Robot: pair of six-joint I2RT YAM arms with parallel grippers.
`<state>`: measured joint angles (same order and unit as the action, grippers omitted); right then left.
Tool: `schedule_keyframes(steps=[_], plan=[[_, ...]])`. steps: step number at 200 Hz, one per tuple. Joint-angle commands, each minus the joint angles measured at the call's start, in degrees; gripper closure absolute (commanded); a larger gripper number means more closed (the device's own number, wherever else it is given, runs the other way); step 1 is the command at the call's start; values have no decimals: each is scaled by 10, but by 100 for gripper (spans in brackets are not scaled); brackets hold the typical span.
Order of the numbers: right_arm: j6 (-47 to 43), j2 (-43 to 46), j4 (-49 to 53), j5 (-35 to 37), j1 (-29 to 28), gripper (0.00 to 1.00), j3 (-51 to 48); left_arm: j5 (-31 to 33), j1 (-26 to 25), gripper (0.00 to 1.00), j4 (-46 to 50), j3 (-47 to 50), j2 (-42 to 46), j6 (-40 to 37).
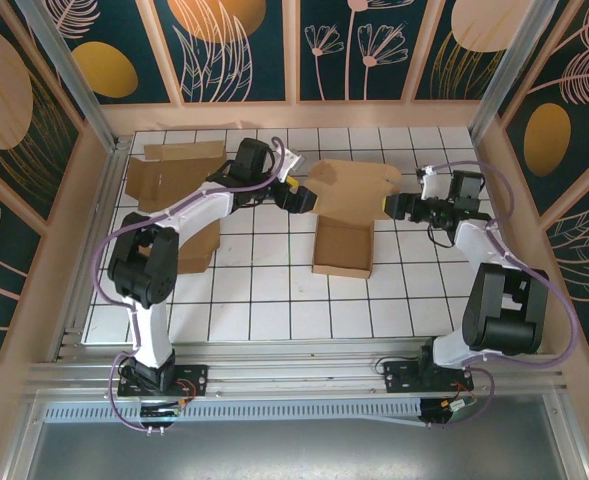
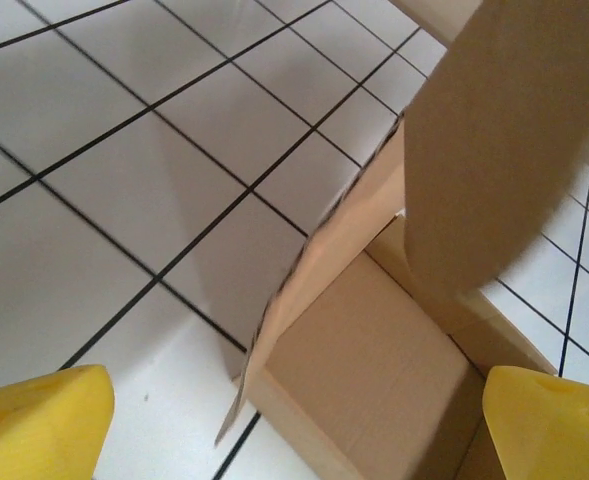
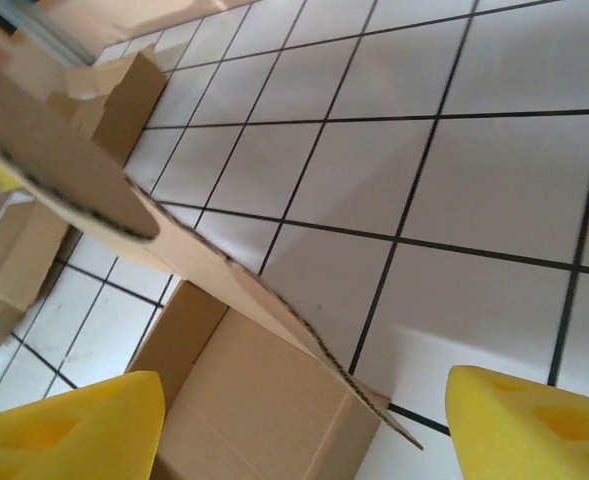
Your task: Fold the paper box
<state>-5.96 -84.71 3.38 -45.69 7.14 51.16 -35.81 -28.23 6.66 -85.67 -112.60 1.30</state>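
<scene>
The brown paper box (image 1: 342, 248) sits open-topped in the middle of the tiled table, its lid flap (image 1: 354, 190) raised at the far end. My left gripper (image 1: 300, 196) is at the flap's left edge and my right gripper (image 1: 400, 207) at its right edge. In the left wrist view the yellow fingertips (image 2: 39, 425) stand wide apart, the box floor (image 2: 374, 370) and a side wall lie between them, and the flap (image 2: 504, 150) hangs ahead. In the right wrist view the yellow fingertips (image 3: 534, 425) are also spread, with the box (image 3: 244, 400) and the flap's edge (image 3: 274, 310) between them, untouched.
Flat cardboard blanks lie at the back left (image 1: 172, 170) and under the left arm (image 1: 200, 248); the right wrist view shows them at its far left (image 3: 124, 100). Patterned walls and metal posts ring the white tiled table (image 1: 274, 300).
</scene>
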Motion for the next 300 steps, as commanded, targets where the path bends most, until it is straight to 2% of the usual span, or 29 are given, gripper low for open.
schedule_keyframes(steps=[1,15,40,66,91,107,126,149,187,196,203,209,222,234,271,300], plan=[[11,2,-76,-34,-5,41,-24,-22,-9,14,-21,-33,-33,-22],[16,10,-88,-20,-12,54,-37,-14,-16,23,-14,-48,-48,-24],[30,34,-111,41,-34,67,-60,6,-27,48,-16,-46,-49,-18],[41,62,-127,121,-61,77,-76,30,-31,63,-50,-10,-25,9],[50,83,-143,170,-82,86,-88,82,-32,64,-58,13,-3,28],[42,96,-150,199,-92,87,-96,120,-32,49,-41,19,7,31],[30,107,-156,202,-96,85,-103,160,-32,43,-31,35,26,30],[21,116,-180,203,-96,85,-116,173,-32,44,-37,54,52,34],[33,94,-197,197,-96,88,-113,136,-32,59,-17,39,36,32],[33,90,-196,194,-96,86,-110,136,-32,61,-8,32,26,30],[30,90,-192,189,-97,80,-108,138,-32,62,-3,27,22,29],[25,93,-187,184,-94,70,-107,139,-32,65,1,24,19,28],[10,102,-173,186,-88,40,-104,140,-32,68,5,20,19,25],[-13,110,-159,196,-81,30,-102,140,-32,70,10,17,21,21],[-94,96,-141,197,-61,26,-86,138,-32,74,16,10,22,11],[-130,64,-164,117,-53,26,-66,132,-32,80,27,-4,18,3]])
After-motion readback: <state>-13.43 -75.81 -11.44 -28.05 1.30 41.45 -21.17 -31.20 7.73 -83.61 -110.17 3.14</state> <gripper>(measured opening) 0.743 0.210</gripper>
